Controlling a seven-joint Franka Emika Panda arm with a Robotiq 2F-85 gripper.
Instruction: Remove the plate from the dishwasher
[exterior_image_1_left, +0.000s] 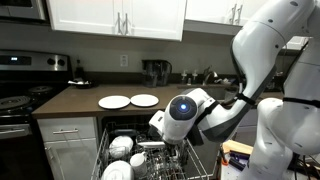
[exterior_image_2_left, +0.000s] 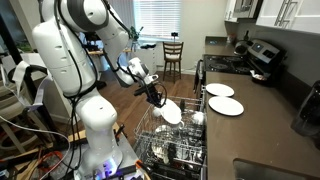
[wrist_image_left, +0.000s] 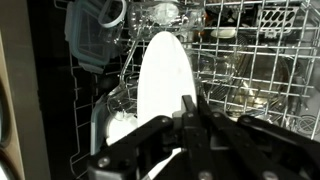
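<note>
Wrist view has the white plate (wrist_image_left: 160, 70) standing on edge, its near rim pinched between the dark fingers (wrist_image_left: 190, 108) of the gripper (wrist_image_left: 184, 114), which is clamped tight on it. Past the plate run the grey wires of the rack (wrist_image_left: 250, 60), with a blue-grey plastic container (wrist_image_left: 90, 35) in the rack's corner at the upper left of that view.

In an exterior view the plate (exterior_image_2_left: 172, 112) hangs tilted from the gripper (exterior_image_2_left: 156, 97), at the middle of the open dishwasher's rack. Whether its lower rim has cleared the tines I cannot tell. Two more white plates (exterior_image_1_left: 113, 101) lie near the front edge of the brown countertop (exterior_image_1_left: 75, 100), beside the dishwasher's opening.

I judge the grasp made and the lift-out under way. The next move calls for a straight rise until the rim is free of the wires. Then comes a swing towards the countertop, with the pinch kept firm, since a glazed rim held edge-on may slip.
</note>
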